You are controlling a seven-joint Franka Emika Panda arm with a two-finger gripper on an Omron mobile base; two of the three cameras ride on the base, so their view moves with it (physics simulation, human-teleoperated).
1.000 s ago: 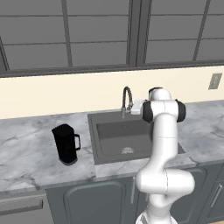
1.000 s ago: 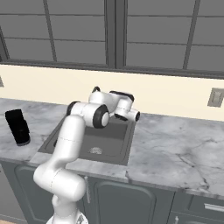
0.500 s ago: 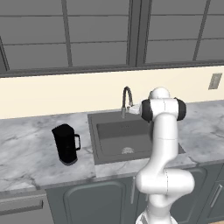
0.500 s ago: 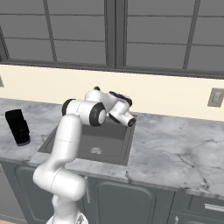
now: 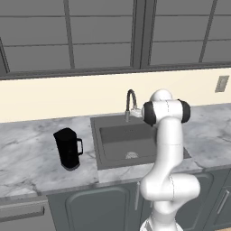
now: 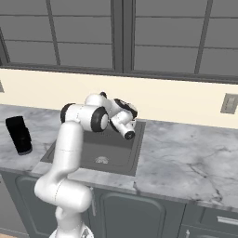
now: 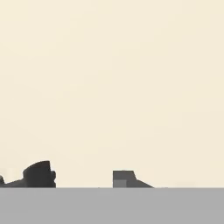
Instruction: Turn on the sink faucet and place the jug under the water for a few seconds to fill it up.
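Observation:
The tall black jug [image 5: 68, 149] stands upright on the marble counter left of the sink [image 5: 113, 151]; the right base view has this jug [image 6: 18, 135] at its far left. The dark gooseneck sink faucet [image 5: 131, 100] arches at the sink's back edge. No water is in view. My gripper [image 5: 136, 112] hovers just right of the faucet's neck, above the back of the basin and far from the jug. In the hand view the gripper [image 7: 82, 178] faces the cream wall, its fingertips [image 7: 39, 175] slightly apart with nothing between them.
The dark basin [image 6: 111, 148] lies under my hand, with a small round drain [image 5: 131, 155]. Grey marble counter [image 6: 186, 158] spreads wide to the right of the sink. A wall outlet [image 5: 221, 83] sits on the cream backsplash, with windows above.
The hand has shifted a little toward the faucet and turned. Its jaws have gone from shut to slightly apart. The jug has not moved.

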